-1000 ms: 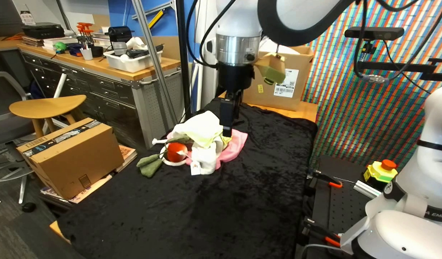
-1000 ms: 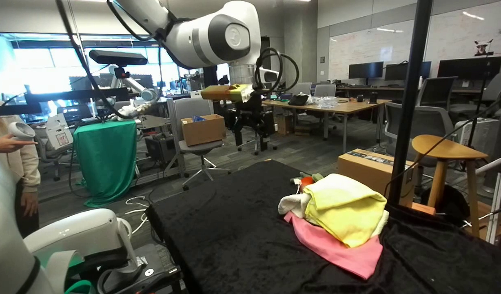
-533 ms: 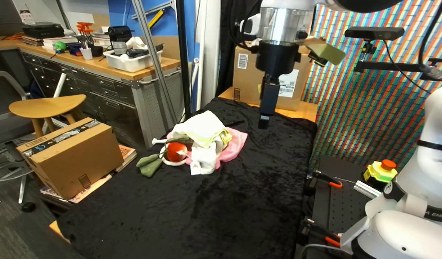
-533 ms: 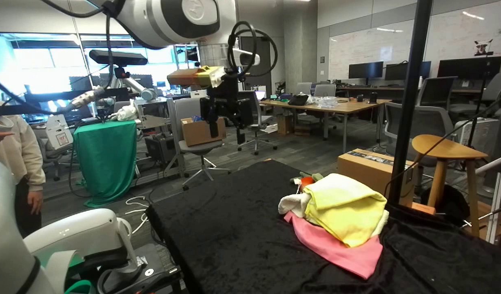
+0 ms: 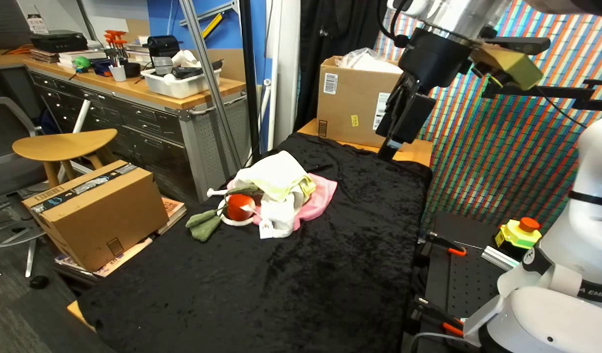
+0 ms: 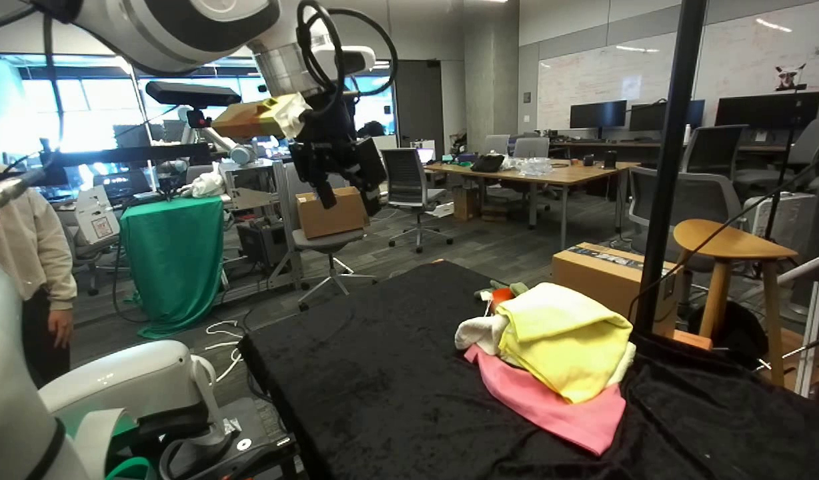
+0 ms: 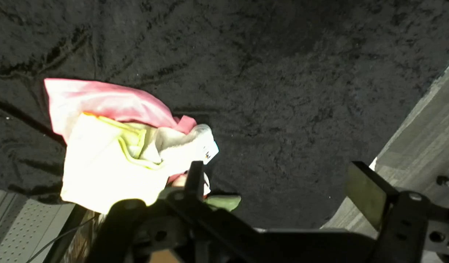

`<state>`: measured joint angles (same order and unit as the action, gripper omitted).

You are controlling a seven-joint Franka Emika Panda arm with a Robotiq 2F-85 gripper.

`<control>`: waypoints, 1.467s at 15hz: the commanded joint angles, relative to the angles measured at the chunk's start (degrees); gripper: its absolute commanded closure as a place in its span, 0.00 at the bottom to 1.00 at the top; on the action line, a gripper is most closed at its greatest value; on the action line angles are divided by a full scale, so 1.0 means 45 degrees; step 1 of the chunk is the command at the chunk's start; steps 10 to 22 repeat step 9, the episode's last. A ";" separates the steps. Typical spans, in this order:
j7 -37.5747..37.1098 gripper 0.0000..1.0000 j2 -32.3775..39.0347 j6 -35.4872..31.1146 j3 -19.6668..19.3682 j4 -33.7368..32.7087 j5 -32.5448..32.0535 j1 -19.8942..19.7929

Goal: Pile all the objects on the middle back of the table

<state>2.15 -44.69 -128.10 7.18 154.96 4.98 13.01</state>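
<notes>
Black-draped tabletop (image 5: 325,284): taking the arm's base (image 5: 556,314) as 6 o'clock, I put the heap (image 5: 269,193) at about 12, by the far edge; I read that as middle back. My tool (image 7: 277,175) hangs high and well apart from it, jaws spread wide, nothing between them, nothing gripped. One jaw crosses the heap in the wrist view, line of sight only; both exterior views show air between. Single arm, so no choice of reach: in the wrist view the heap lies between 9 and 10 o'clock from the tool. The next move turns on that offset. Gathering looks finished to me; backing off, away from 9, seems wiser than another grab. Heap's long axis runs 10 to 4 in that view, broad end at 10, narrow end pointing to 4. Pink cloth (image 7: 114,102) underneath, showing along the 12 o'clock side. Pale yellow-green cloth (image 6: 563,340) draped on top, a corner pointing to 6 in an exterior view. White cloth (image 5: 280,215) bunched below it; number of pieces unclear. Red-and-green plush toy (image 5: 240,207) at the narrow end, green leg pointing to 8. White rope loop (image 5: 237,223) beside its red body; around or under, can't tell.
</notes>
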 commanded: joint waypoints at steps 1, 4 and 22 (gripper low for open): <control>-0.0553 0.00 -0.1982 -0.1731 0.0297 0.1506 0.0225 0.0146; -0.1054 0.00 -0.2012 -0.2046 0.0360 0.0769 0.0336 0.0123; -0.0913 0.00 -0.1840 -0.1642 0.0300 0.0670 0.0022 0.0007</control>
